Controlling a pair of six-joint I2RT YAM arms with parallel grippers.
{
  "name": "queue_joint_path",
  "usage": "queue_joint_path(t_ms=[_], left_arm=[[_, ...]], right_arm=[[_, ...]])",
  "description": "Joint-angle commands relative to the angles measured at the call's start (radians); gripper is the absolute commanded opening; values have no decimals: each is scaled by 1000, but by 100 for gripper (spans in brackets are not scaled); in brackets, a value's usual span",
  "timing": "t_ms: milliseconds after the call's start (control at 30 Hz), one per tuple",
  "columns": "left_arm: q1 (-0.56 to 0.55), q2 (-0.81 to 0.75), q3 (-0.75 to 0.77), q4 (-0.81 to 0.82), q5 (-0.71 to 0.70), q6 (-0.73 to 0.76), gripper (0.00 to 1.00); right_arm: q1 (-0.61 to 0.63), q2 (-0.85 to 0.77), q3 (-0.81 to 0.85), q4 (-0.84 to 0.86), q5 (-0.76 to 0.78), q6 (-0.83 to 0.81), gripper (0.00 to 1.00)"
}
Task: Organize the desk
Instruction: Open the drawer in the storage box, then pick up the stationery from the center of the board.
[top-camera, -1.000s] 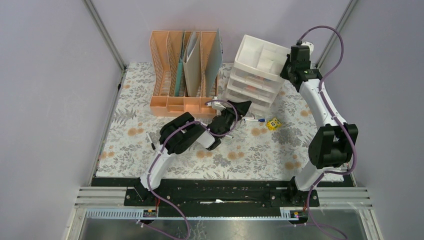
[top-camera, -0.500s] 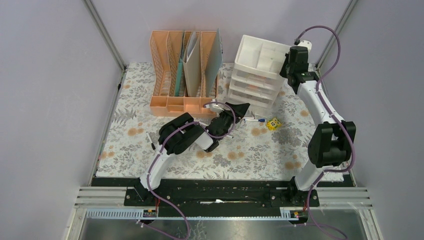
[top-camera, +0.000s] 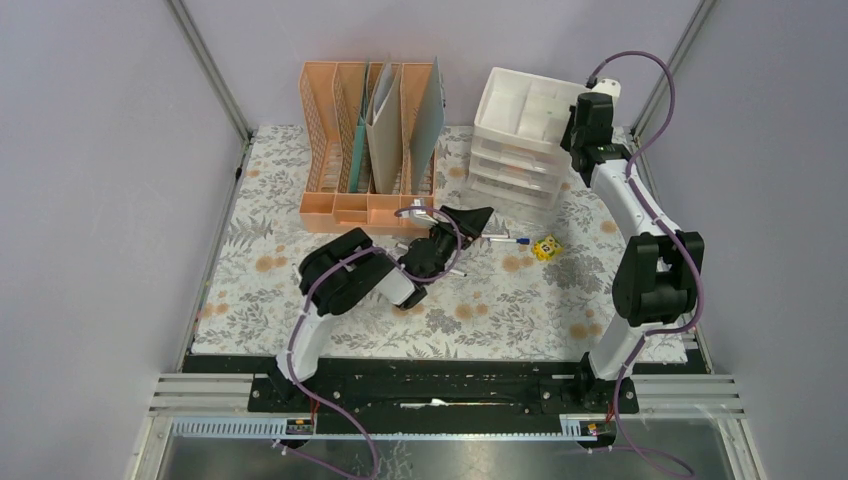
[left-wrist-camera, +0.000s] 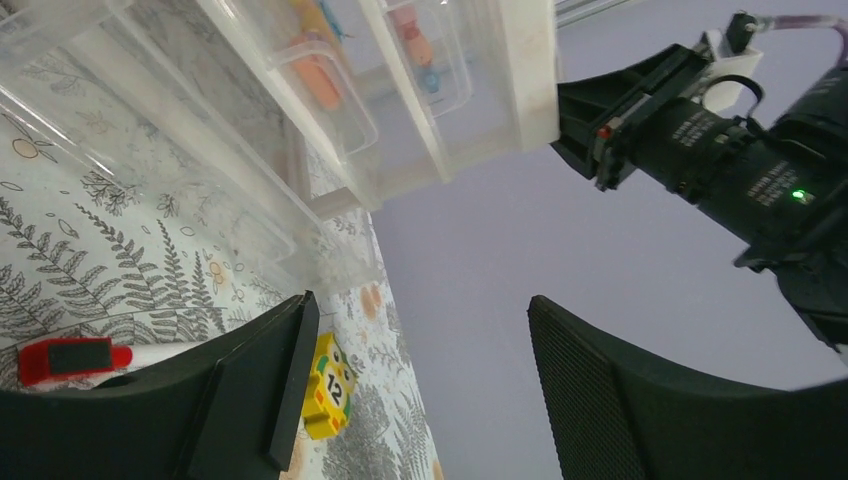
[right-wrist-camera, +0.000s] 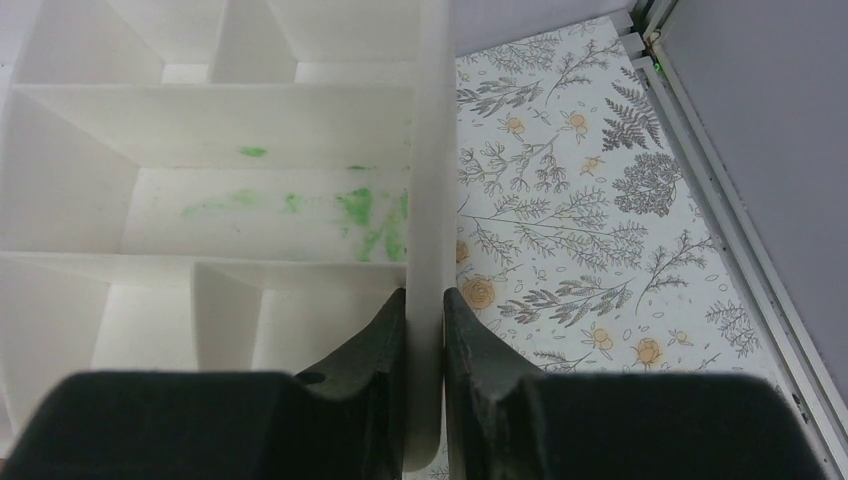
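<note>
The desk (top-camera: 500, 310) is covered in fern-and-flower cloth. At its back right stands the white drawer unit (top-camera: 520, 140). My right gripper (top-camera: 574, 135) is at the unit's right side, shut on the thin right wall (right-wrist-camera: 430, 150) of its divided top tray, with one finger on each side of the wall. My left gripper (top-camera: 470, 222) hovers low in front of the unit. In the left wrist view my left gripper (left-wrist-camera: 420, 305) is open, with nothing between its fingers. A yellow owl piece marked 12 (left-wrist-camera: 328, 388) lies just beyond the left finger.
A peach file rack (top-camera: 370, 150) holding folders stands at the back centre. A red-capped marker (left-wrist-camera: 70, 358) and a pen (top-camera: 510, 240) lie in front of the drawer unit, next to the yellow piece (top-camera: 546, 248). A dark-capped pen (top-camera: 302, 280) lies beneath the left arm.
The right gripper has shifted the drawer unit back and squared it up. The left gripper has opened wider and the left arm has drawn a little to the left.
</note>
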Motion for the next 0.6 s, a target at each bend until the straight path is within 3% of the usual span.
queue_joint_path(t_ms=[0,267,433,567], left_arm=[[4,-161,-79,74,68,83,83],[-2,-450,-195,-319,203,360,86],[-9,-681,-252,-593,141,573,92],[-15,-844,-270,-856,59,762,95]], right_arm=[[-3,-33,9,144,-66,-4,29],[-3,-175,-37,113,-197,-90,78],[-2,-279,-47,2,-289,-193,98],[-4,-412,-118,-92,-564,-368,100]])
